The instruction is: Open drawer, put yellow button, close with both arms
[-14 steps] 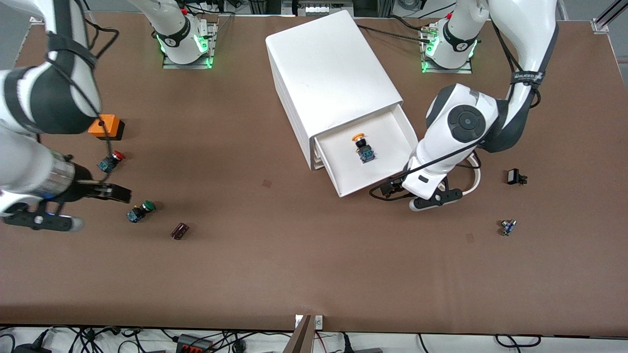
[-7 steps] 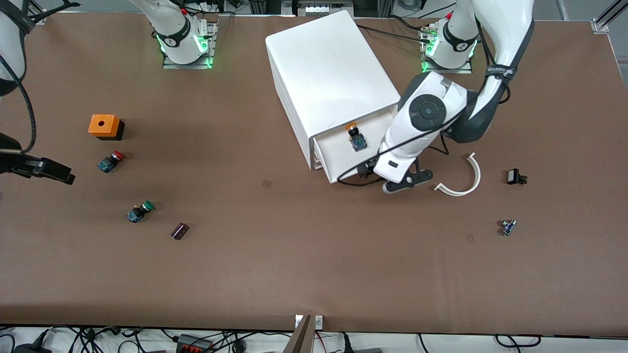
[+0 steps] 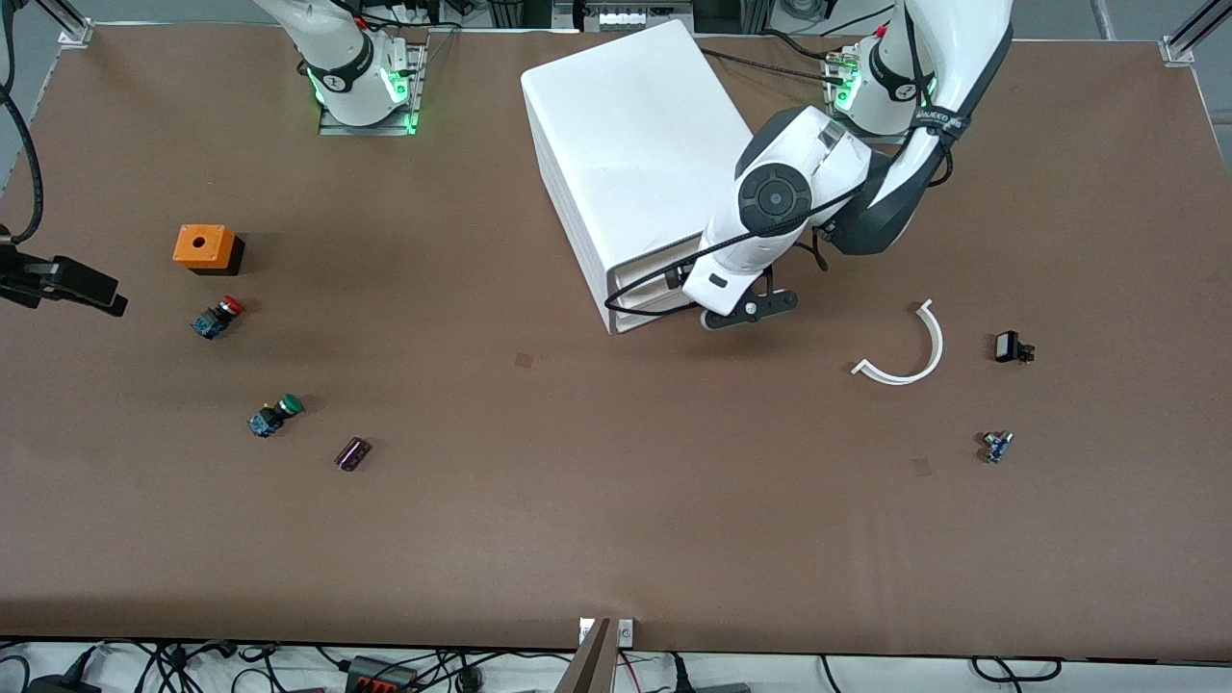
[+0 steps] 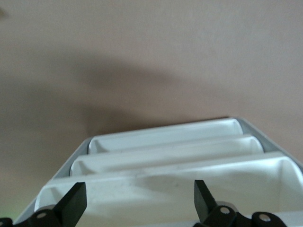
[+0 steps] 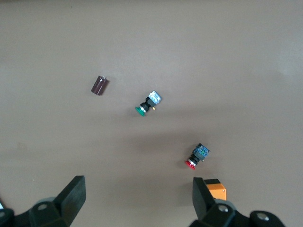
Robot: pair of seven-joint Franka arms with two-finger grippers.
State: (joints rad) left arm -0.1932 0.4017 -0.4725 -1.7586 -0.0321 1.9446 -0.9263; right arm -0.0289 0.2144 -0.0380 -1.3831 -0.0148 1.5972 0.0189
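The white cabinet [image 3: 635, 135] stands in the middle of the table between the arm bases. Its uppermost drawer [image 3: 647, 270] is pushed in, its front about level with the two lower ones. The yellow button is hidden from view. My left gripper [image 3: 677, 281] is open at the uppermost drawer's front [image 4: 165, 187], one finger toward each end of it and holding nothing [image 4: 139, 203]. My right gripper [image 3: 101, 292] is open and empty, up over the right arm's end of the table [image 5: 139, 198].
At the right arm's end lie an orange box [image 3: 205, 247], a red button [image 3: 218, 316], a green button [image 3: 274, 415] and a dark cylinder [image 3: 352, 453]. Toward the left arm's end lie a white curved strip [image 3: 910, 351], a black part [image 3: 1011, 347] and a blue part [image 3: 997, 446].
The left gripper has pushed the open drawer into the cabinet, and the yellow button has gone out of sight with it. The right arm has pulled away and up toward its end of the table.
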